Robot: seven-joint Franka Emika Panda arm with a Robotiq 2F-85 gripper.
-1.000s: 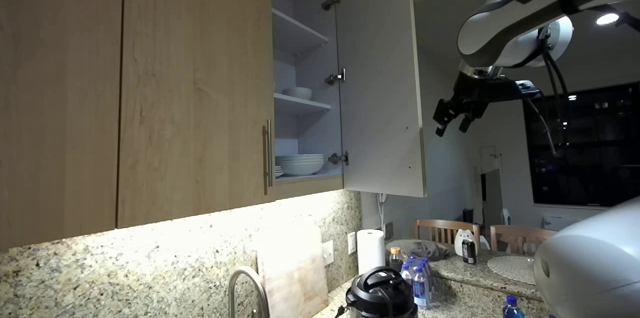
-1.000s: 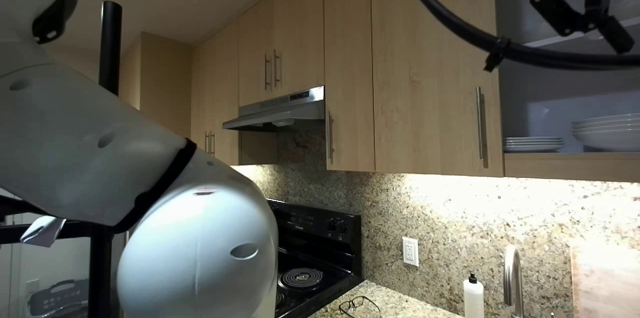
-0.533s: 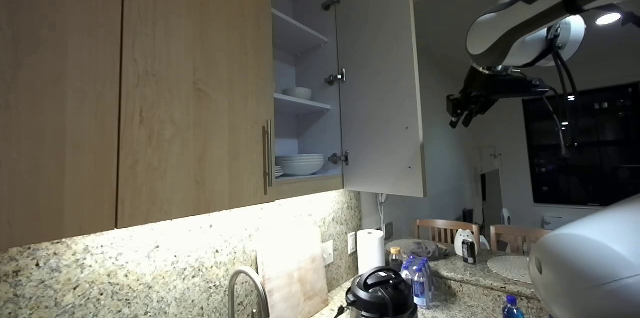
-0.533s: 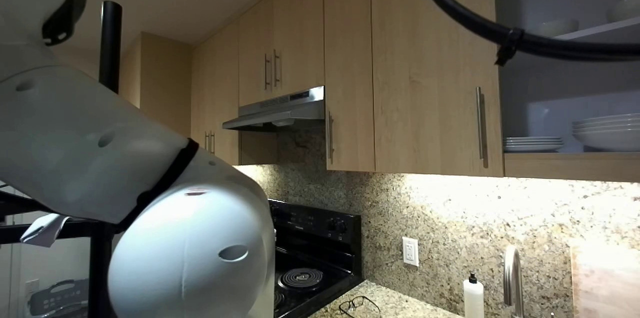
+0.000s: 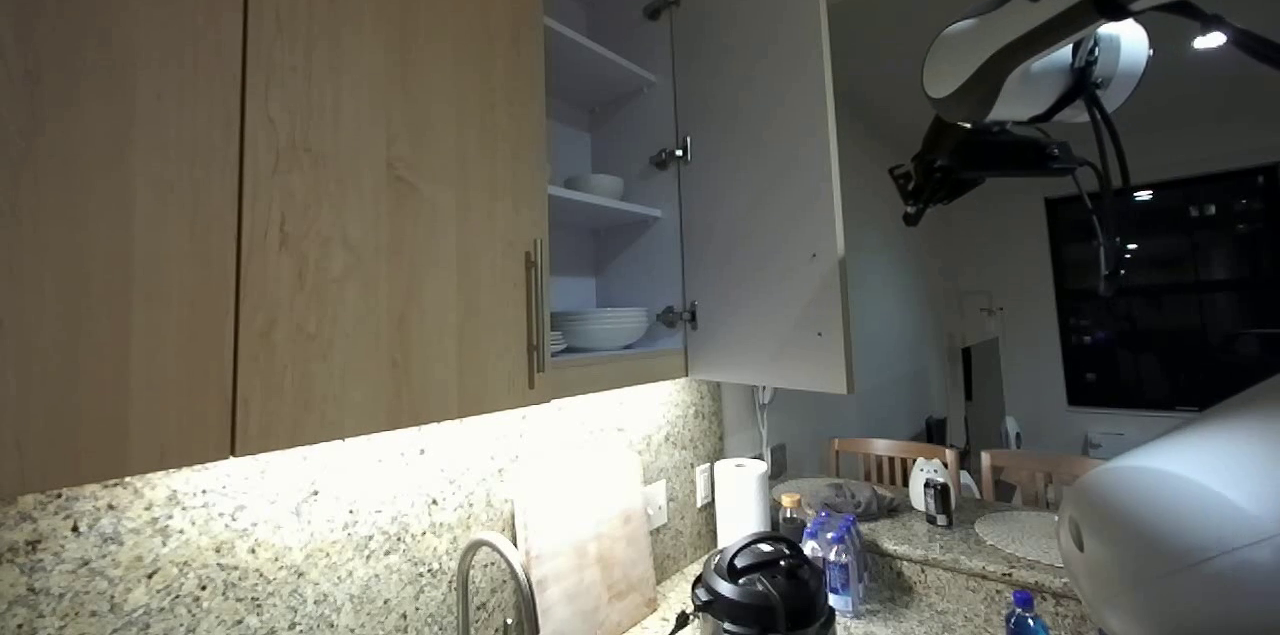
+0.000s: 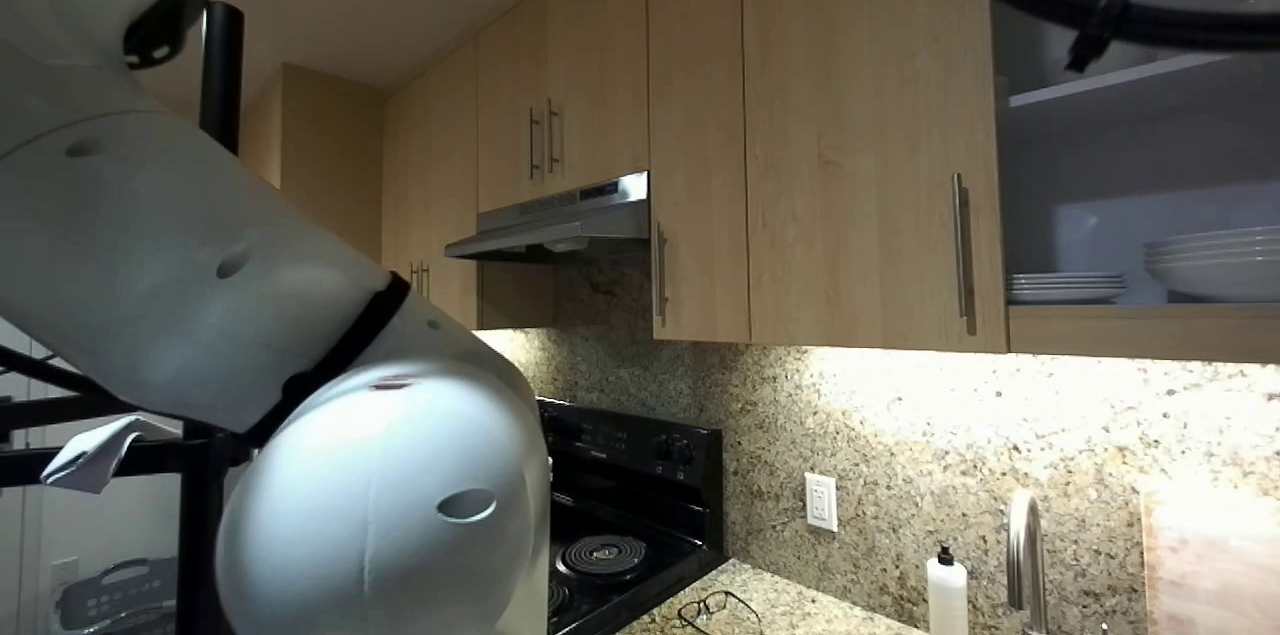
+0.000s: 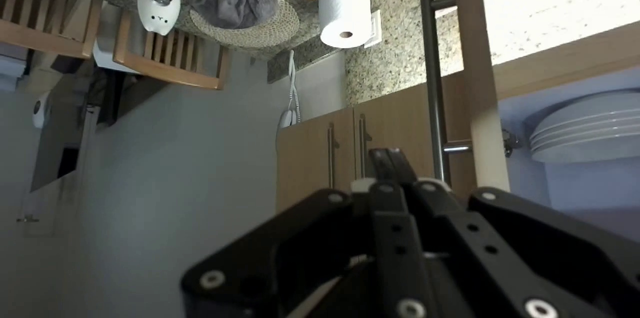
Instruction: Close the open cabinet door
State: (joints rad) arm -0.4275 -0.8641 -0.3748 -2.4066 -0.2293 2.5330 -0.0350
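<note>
The cabinet door (image 5: 765, 165) stands wide open on its hinges in an exterior view, its pale inner face showing. To the door's right, apart from it, my gripper (image 5: 908, 211) hangs in the air. In the wrist view, which appears upside down, the door's edge (image 7: 480, 82) runs down the right side, with its long metal handle (image 7: 434, 72) on the outer face. My gripper (image 7: 393, 165) is shut there, fingertips together with nothing between them, left of the handle. The open cabinet (image 6: 1130, 330) shows at the right of an exterior view, where the gripper is out of frame.
White bowls (image 5: 600, 329) and plates (image 6: 1066, 288) sit inside the cabinet. A closed neighbouring door (image 5: 400, 155) adjoins it. Below are a black-lidded pot (image 5: 765, 575), a faucet (image 5: 495, 565), a paper towel roll (image 5: 742, 500) and bottles (image 5: 838, 560).
The gripper's fingers have come together from an open stance. The gripper has risen and shifted slightly away from the door, leaving the top of an exterior view. The door has not moved.
</note>
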